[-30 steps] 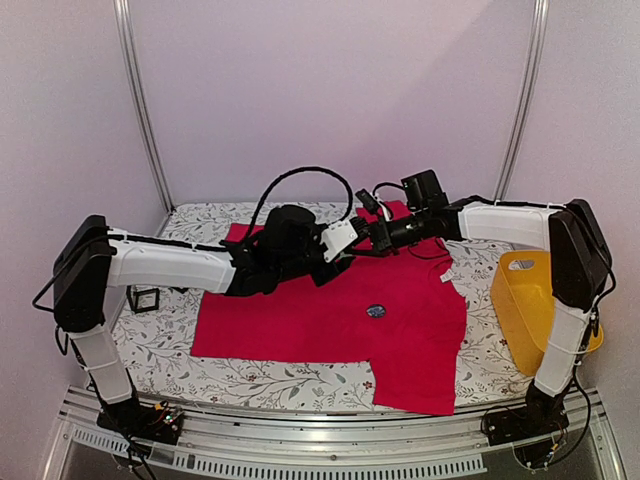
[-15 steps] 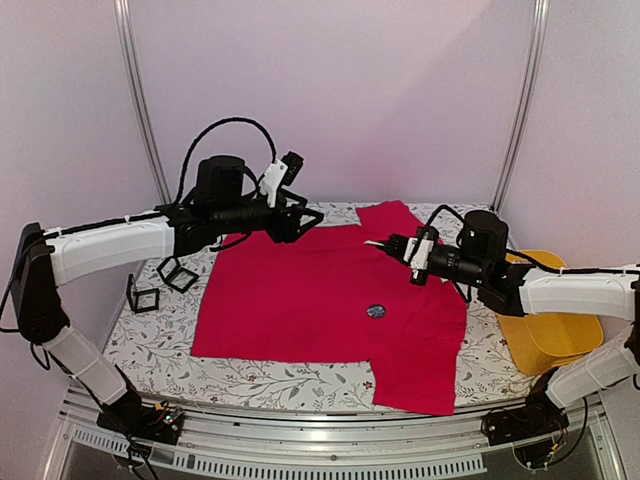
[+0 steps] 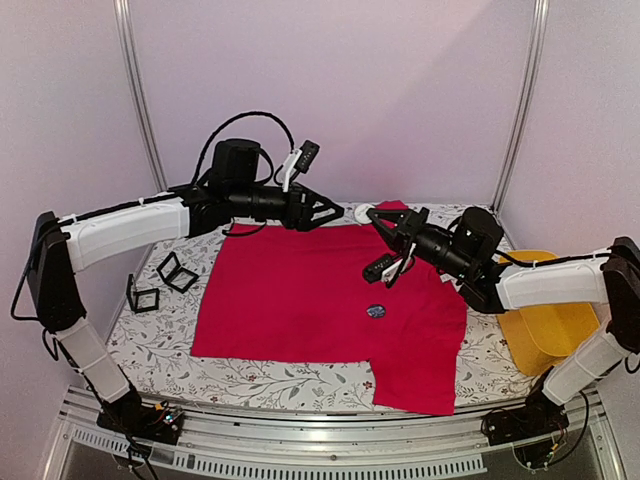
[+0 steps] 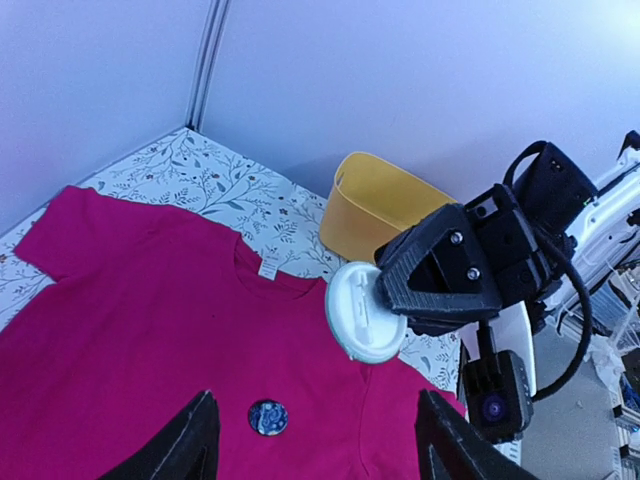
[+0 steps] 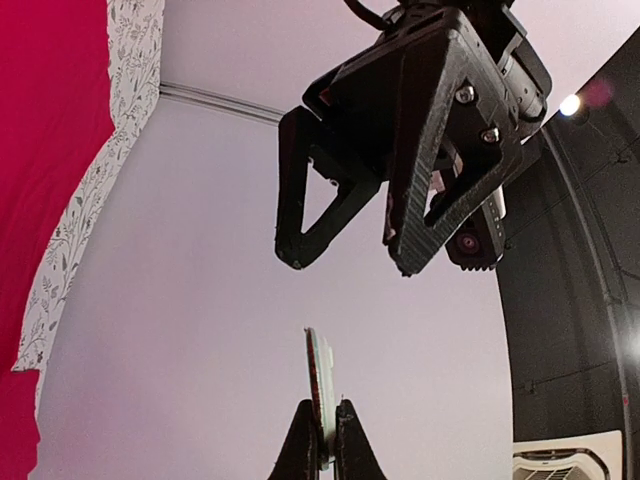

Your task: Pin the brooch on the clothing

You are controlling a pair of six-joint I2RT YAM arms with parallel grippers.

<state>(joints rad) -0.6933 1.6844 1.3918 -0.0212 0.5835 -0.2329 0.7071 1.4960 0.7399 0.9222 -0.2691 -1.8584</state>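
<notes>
The right gripper [image 5: 321, 440] is pinching a thin white disc [image 4: 362, 310] in mid-air opposite the open, empty left gripper [image 5: 347, 266], so the pinning seems under way, calling for handing that disc over to the left gripper above the flat red T-shirt [image 3: 300, 300], where a blue brooch [image 3: 376, 311] is lying.

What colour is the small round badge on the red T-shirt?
The small round badge is dark blue with pale swirls, clearest in the left wrist view.

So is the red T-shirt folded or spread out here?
Spread out: the T-shirt lies flat on the tablecloth, both sleeves extended, with a round blue brooch on it.
</notes>
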